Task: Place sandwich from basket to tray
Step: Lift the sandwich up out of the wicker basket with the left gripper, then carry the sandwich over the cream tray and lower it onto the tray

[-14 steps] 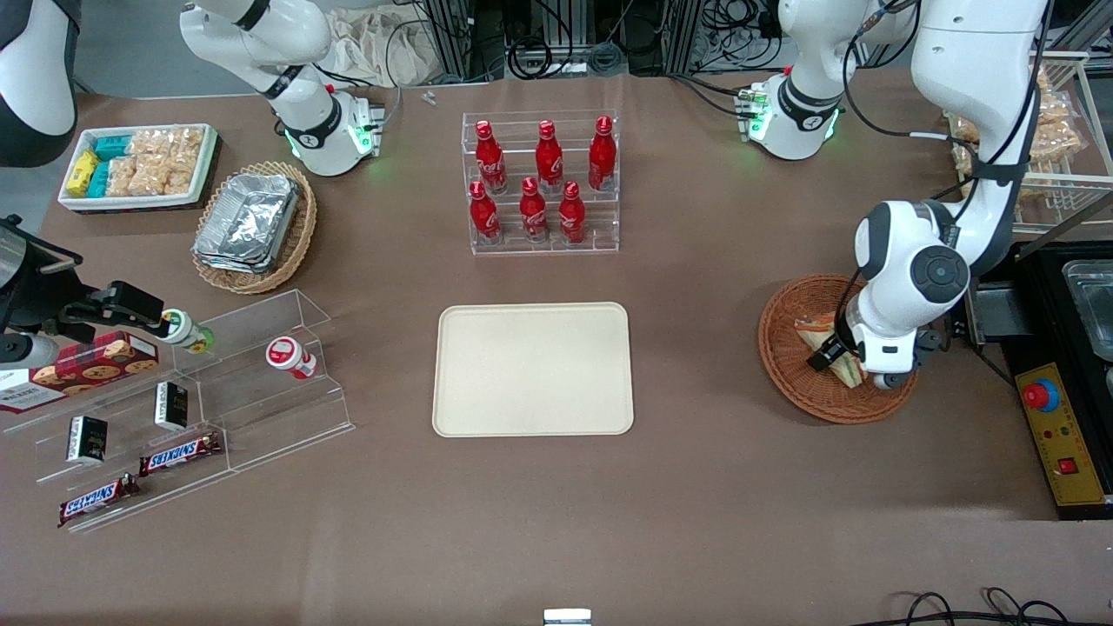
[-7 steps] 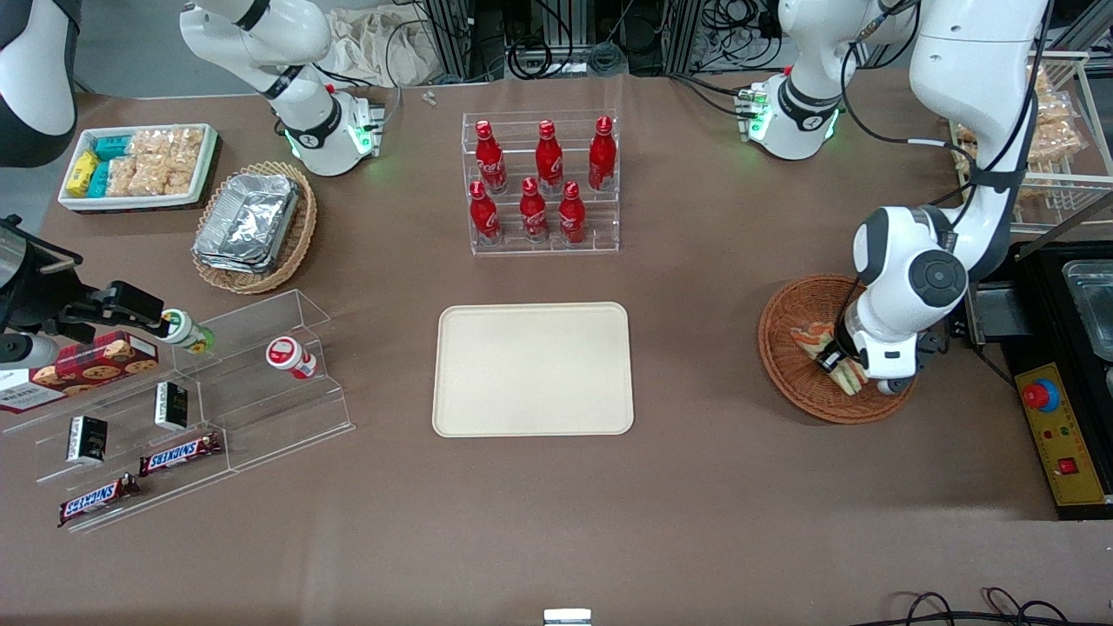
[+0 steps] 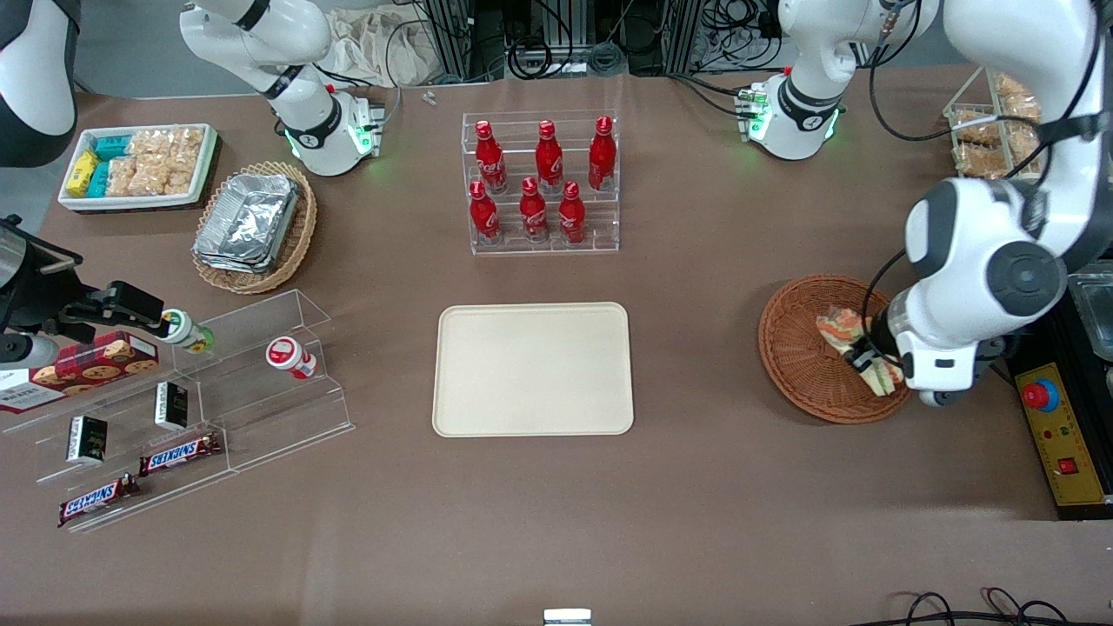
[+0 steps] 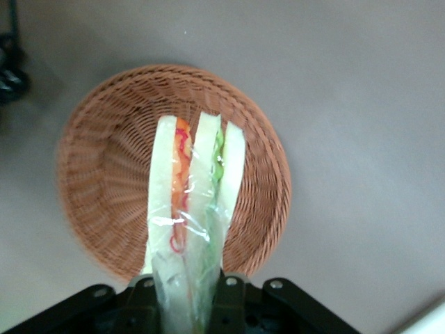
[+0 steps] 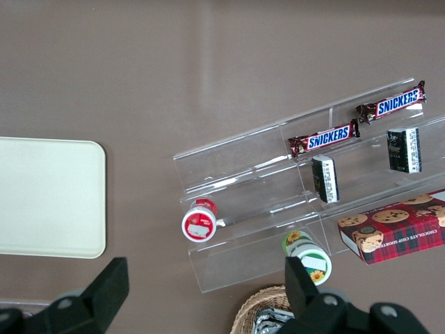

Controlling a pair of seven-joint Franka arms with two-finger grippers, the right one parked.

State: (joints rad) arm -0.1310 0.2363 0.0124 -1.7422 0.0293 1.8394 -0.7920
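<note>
Where the gripper (image 4: pixel 186 292) clamps the sandwich (image 4: pixel 191 188), wrap hides its fingertips.

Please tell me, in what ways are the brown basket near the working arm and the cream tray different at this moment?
The basket is round, woven and reddish-brown; the tray is rectangular, smooth and cream.
The basket has a raised, sloping wall; the tray is flat with a low rim.
Above the basket, the end effector is shut on the sandwich, lifted clear of the weave; nothing is on or over the tray.
Both rest on the brown table.
</note>
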